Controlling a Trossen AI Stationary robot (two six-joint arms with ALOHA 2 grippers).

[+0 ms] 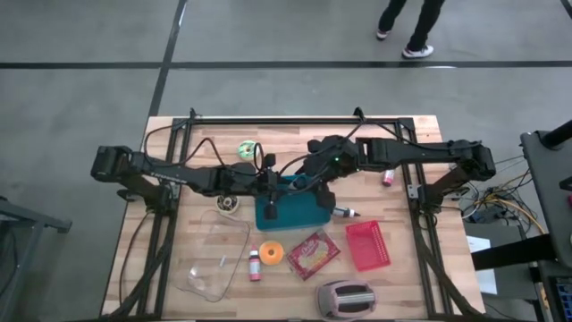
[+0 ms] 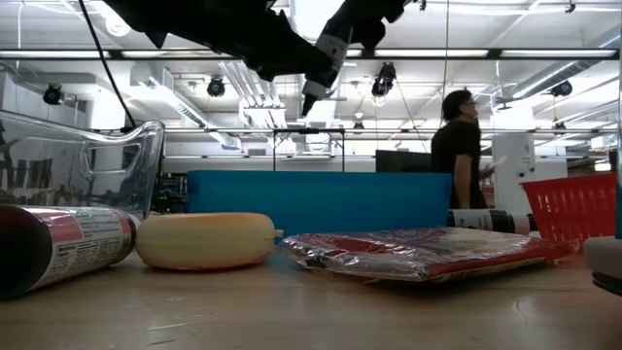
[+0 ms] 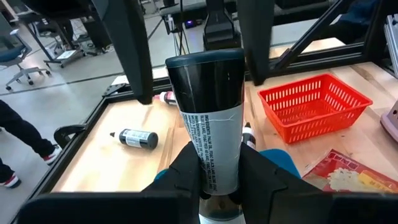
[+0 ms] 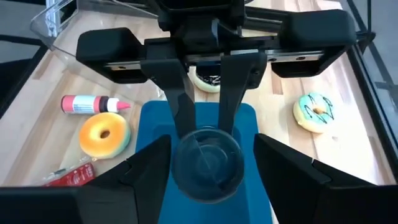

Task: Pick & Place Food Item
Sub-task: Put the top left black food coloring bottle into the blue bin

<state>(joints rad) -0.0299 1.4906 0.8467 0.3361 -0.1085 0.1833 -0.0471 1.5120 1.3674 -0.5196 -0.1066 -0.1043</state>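
Left fingers (image 3: 211,177) clamp dark bottle (image 3: 208,118) above blue tray (image 1: 304,213); right fingers (image 4: 205,177) apart, flanking bottle.

Both arms are matte black throughout, built of boxy segments joined by rounded joint housings, with thin black cables looping loosely alongside the links. The left gripper (image 3: 214,171) has two flat, tapering black fingers (image 3: 186,165) with smooth faces; behind them sits a wide black crossbar with blocky ends and a pale rail along its front. The right gripper (image 4: 205,165) shows broad, angular black finger shells, chamfered at the edges. A small green light glows on the right arm's wrist housing (image 1: 337,159), just behind its gripper.
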